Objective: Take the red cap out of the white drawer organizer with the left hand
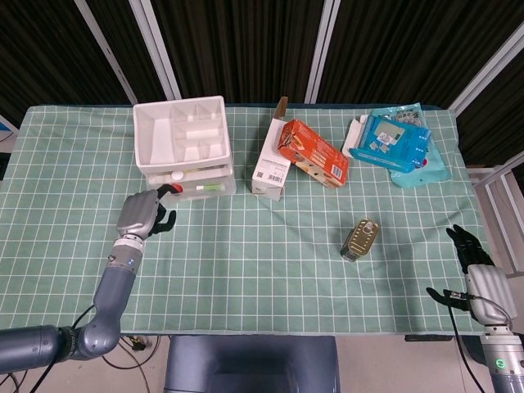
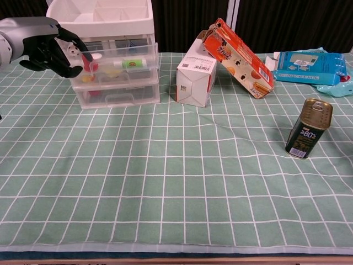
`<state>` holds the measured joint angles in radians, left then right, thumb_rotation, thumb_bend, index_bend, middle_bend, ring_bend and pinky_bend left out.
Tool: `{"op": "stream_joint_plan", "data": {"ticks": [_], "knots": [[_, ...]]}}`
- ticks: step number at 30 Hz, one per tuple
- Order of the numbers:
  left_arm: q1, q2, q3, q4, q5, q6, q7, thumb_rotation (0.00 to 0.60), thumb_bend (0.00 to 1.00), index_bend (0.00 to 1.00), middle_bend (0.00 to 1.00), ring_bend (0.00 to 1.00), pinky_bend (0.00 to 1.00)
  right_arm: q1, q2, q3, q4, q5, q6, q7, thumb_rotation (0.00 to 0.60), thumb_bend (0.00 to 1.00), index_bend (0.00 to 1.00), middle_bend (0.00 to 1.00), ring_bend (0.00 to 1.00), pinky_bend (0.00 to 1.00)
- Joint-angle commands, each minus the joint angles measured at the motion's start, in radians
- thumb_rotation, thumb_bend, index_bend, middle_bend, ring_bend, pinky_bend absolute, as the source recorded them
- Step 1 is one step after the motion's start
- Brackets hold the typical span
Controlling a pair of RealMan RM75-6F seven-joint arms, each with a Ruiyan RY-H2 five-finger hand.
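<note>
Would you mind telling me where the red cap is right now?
In the chest view the red cap is at the far left, beside the left hand, in the white drawer organizer's pulled-out top drawer.

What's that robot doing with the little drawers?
The left robot hand is beside a small red cap at the front of the white drawer organizer, whose top drawer is pulled out. A green-labelled tube lies in that drawer. The right robot hand hangs idle off the table's edge, holding nothing.
</note>
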<state>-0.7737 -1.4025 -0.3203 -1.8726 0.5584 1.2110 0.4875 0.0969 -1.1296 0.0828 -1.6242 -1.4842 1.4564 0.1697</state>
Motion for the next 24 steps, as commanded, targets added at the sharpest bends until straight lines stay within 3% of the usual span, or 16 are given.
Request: {"op": "stream_joint_plan", "data": {"ticks": [1, 19, 24], "knots": [[0.016, 0.021, 0.014, -0.041, 0.02, 0.003, -0.014, 0.6, 0.46, 0.34, 1.0, 1.0, 1.0, 0.0, 0.0, 0.0, 0.0, 0.0, 0.0, 0.001, 0.6, 0.07, 0.0, 0.0, 0.0, 0.22], [0.046, 0.103, 0.055, -0.16, 0.069, -0.007, -0.038, 0.6, 0.45, 0.35, 1.0, 1.0, 1.0, -0.001, -0.001, 0.0, 0.0, -0.001, 0.002, -0.001, 0.6, 0.07, 0.0, 0.0, 0.0, 0.22], [0.046, 0.112, 0.051, -0.166, 0.08, -0.003, -0.047, 0.6, 0.35, 0.32, 1.0, 1.0, 1.0, -0.001, 0.0, 0.0, 0.0, -0.001, 0.001, 0.0, 0.6, 0.07, 0.0, 0.0, 0.0, 0.22]]}}
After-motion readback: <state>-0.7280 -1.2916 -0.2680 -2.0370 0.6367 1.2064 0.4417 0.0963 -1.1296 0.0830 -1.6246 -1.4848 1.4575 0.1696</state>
